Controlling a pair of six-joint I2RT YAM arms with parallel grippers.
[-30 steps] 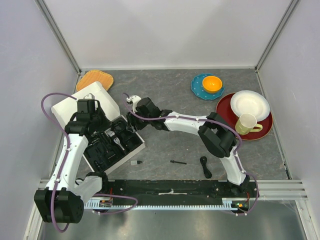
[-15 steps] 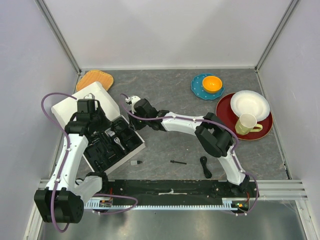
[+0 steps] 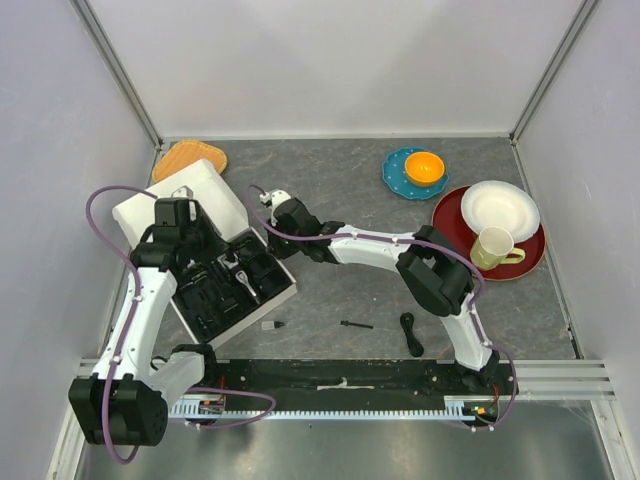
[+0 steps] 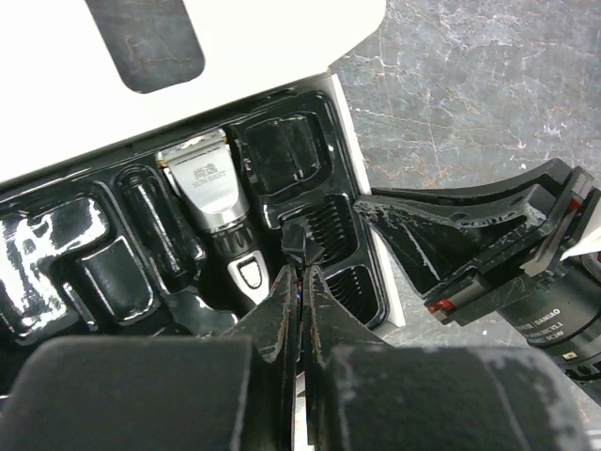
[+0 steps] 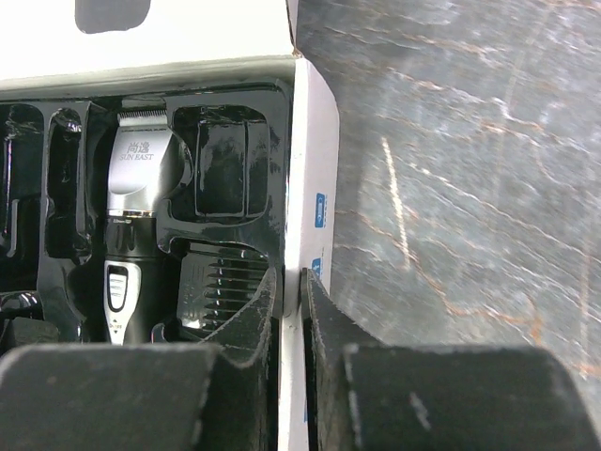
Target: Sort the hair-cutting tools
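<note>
From above, the thin brush (image 3: 356, 325) and the cable (image 3: 408, 333) lay loose on the desk (image 3: 340, 180), well apart from the white box (image 3: 185, 195) where both arms met. The left wrist view showed the left gripper (image 4: 300, 268) clenched on a small comb guard (image 4: 299, 244) over the tray beside the seated clipper (image 4: 208, 188), likely to slot it in. The right wrist view showed the right gripper (image 5: 289, 279) pinching the box's wall, probably to drag it to the right.

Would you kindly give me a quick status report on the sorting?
Left jaws shut on small black piece over tray. Right jaws clamp box wall. Clipper seated; brush, cable loose on table.
</note>
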